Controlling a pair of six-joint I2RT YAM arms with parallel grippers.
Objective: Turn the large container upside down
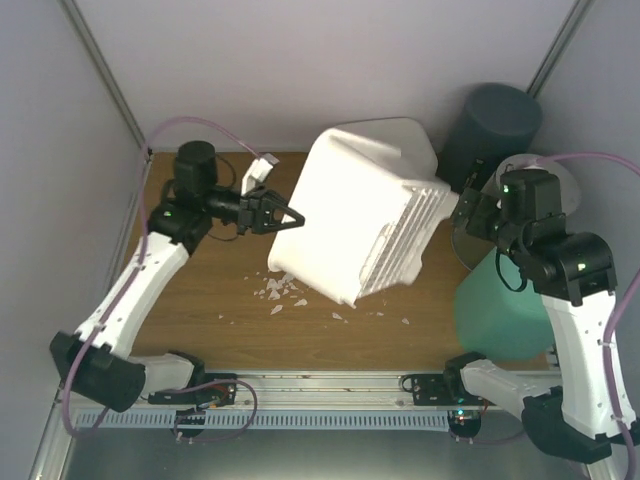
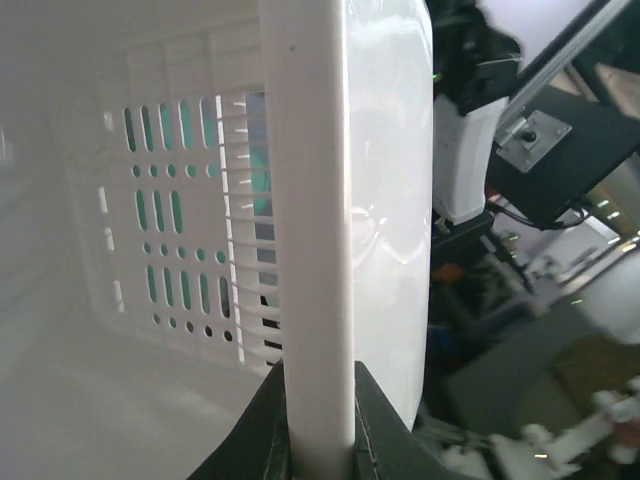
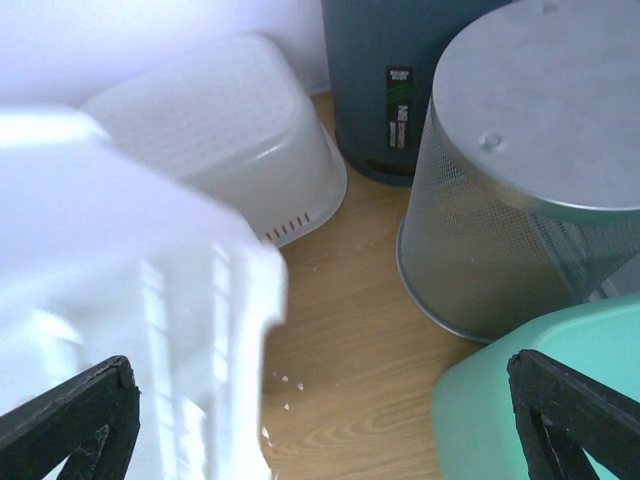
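- Left gripper (image 1: 285,215) is clamped tight on the container (image 1: 360,215) rim; the wrist view shows the white edge pinched between both fingers (image 2: 255,432).
- Container is tipped up over the middle of the table (image 1: 200,310), its slotted wall turned toward the right arm. One low corner sits close to the wood; touching or not, can't tell.
- Right gripper (image 1: 468,212) gapes wide, gripping nothing, just beside that slotted wall.
- White crumbs (image 1: 283,291) lie scattered by the container's low near corner.
- Behind it: an upturned white tub (image 1: 405,135) and a dark bin (image 1: 500,115). On the right, a mesh bin (image 3: 500,250) and a green tub (image 1: 500,305).
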